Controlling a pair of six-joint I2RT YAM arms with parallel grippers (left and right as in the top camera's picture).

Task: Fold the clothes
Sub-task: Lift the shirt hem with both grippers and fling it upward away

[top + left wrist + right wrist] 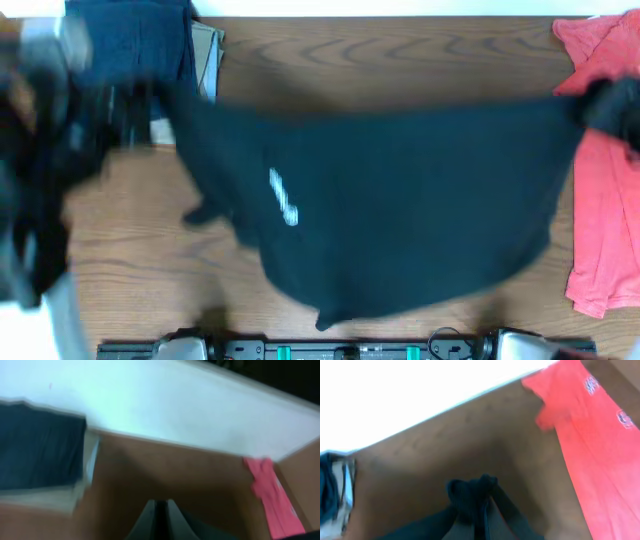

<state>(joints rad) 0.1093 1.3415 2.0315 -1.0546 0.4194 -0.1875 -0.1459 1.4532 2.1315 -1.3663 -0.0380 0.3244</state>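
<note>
Starting at the left of the black shirt, my left gripper is only a blur from overhead. Its wrist view shows the jaws pressed together with no gap, and dark cloth runs off beneath them. I read that as a pinch on the shirt's left corner, though the blur keeps me from seeing how deep the bite goes. Just behind that corner sits the navy garment, already folded, with the khaki garment peeking out beside it. I take those as parked out of the working area, not part of this job. The shirt itself hangs between my two arms, its upper edge pulled into a nearly straight line and its lower edge sagging in a curve towards the near side of the table. I would say it is held this way so that gravity and tension can take out the wrinkles before it goes down flat. The white logo shows left of the shirt's middle, which tells me which face is up. I can't make out the collar, nor how much of the cloth touches the wood. At the shirt's right corner, my right gripper is clamped fully closed, with a wad of black fabric bunched above the fingertips, a firm hold. Beyond that corner, the coral-red T-shirt lies spread on the wood, and the stretched corner overlaps its edge. I judge folding proper has not begun.
</note>
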